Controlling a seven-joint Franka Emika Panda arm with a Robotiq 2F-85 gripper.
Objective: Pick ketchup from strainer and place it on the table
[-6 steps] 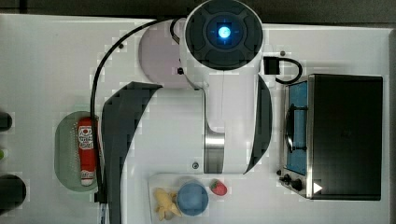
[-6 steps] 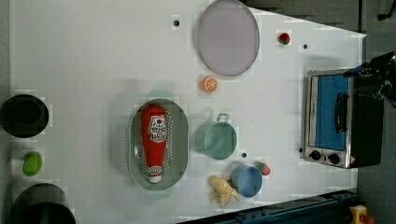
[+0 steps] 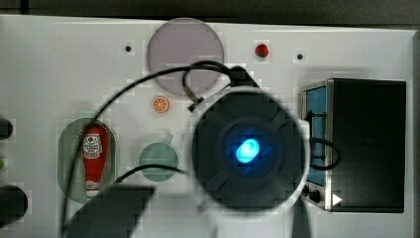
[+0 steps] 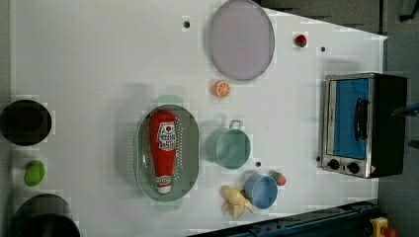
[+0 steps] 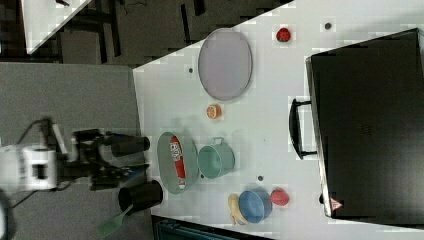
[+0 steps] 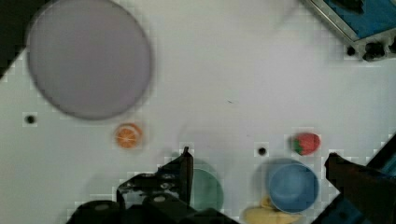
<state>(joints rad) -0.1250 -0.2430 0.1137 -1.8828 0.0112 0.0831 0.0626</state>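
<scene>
In the top view, ketchup (image 3: 94,159) lies in the strainer (image 3: 67,158); arm housing (image 3: 247,151) covers the table (image 3: 59,64) middle. Left view: teal cup (image 4: 228,147) just beside strainer, plate (image 4: 241,39) beyond. Wrist view: gripper (image 6: 259,170) fingers spread wide, empty, above teal and blue cup (image 6: 293,185).

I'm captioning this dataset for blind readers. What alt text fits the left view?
A red ketchup bottle lies in a pale green strainer on a white table. To the left view's right stand a teal cup, a blue cup, a ginger root and a toaster oven; a grey-lilac plate sits above.
</scene>
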